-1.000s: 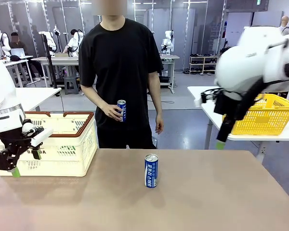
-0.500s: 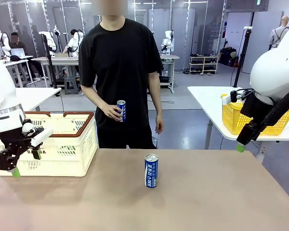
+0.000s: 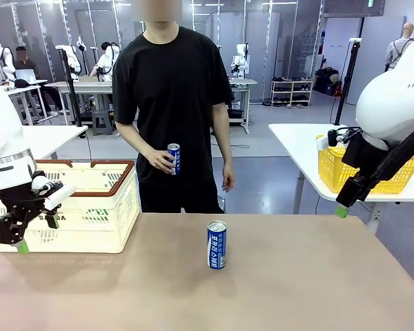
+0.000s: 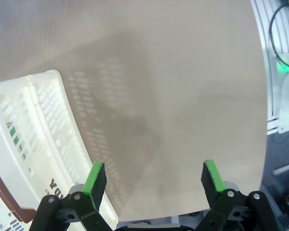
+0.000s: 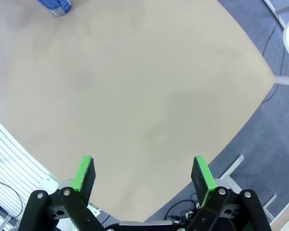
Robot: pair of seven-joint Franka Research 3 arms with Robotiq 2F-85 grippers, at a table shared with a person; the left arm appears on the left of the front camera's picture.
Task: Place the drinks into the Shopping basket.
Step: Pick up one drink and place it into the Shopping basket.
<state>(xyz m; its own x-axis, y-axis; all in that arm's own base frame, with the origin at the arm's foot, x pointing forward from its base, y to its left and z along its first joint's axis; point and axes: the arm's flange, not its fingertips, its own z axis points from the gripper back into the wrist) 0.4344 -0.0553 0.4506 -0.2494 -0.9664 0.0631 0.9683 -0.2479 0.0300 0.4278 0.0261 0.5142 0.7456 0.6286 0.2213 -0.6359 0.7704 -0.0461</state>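
The left gripper (image 4: 154, 175) has its two green-padded fingers spread wide apart, with nothing between them. Through the gap shows the bare tan table (image 4: 183, 86). Just beside one finger, at the left of its wrist view, stands the slotted cream wall of the Shopping basket (image 4: 36, 115), with a strip of the brown rim at the lower corner. In the front view this gripper hangs low in front of the basket's near left corner. Whether a finger touches the wall is hard to tell from that angle, though the wrist view suggests a narrow gap.

The right gripper (image 5: 143, 174) is likewise spread wide and holds nothing. Under its fingers lies plain tabletop, with the table's edge and grey floor off to one side. Far ahead of the fingers, at the top left corner of its wrist view, sits the base of a blue-and-white drink can (image 5: 55, 6). In the front view this gripper hangs tilted near the table's far right corner, in front of a yellow mesh basket (image 3: 328, 169) that stands on another table behind it.

The blue-and-white drink can stands upright on the middle of the table. It lies between the two grippers, well apart from both and well clear of the Shopping basket. Beyond it, at the far side of the table, a person holds a second can (image 3: 174, 158) upright in one hand (image 3: 159, 160), in front of the body.
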